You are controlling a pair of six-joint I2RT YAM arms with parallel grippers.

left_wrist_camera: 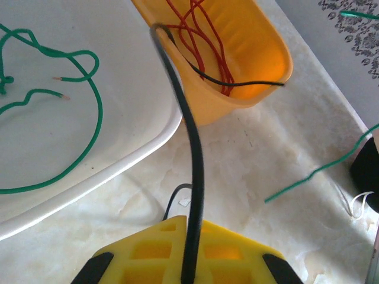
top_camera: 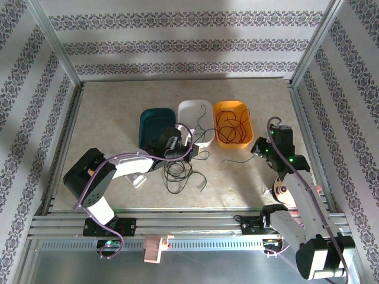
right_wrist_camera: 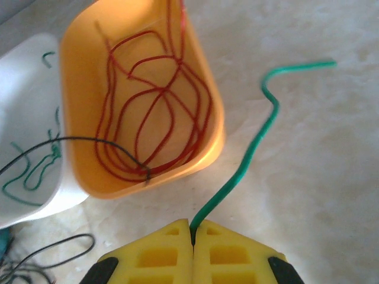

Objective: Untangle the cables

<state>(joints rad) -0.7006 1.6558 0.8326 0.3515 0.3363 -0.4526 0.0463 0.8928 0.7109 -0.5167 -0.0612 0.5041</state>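
Observation:
My left gripper point(left_wrist_camera: 190, 223) is shut on a black cable point(left_wrist_camera: 192, 148) that rises from the jaws and arches over the rim of the orange tray point(left_wrist_camera: 278, 71); its free end lies on the red cables point(left_wrist_camera: 201, 35) inside. In the top view this gripper point(top_camera: 185, 152) sits at the near edge of the white tray point(top_camera: 190, 106). A green cable point(left_wrist_camera: 77, 118) lies looped in the white tray. My right gripper point(right_wrist_camera: 192, 225) is shut on another green cable point(right_wrist_camera: 249, 154), which runs out over the table. More black cables point(top_camera: 177, 174) lie bunched on the table.
Three trays stand in a row mid-table: teal point(top_camera: 148, 115), white, orange point(top_camera: 244, 112). Metal frame posts and patterned walls bound the table on three sides. A white scrap point(top_camera: 137, 179) lies by the left arm.

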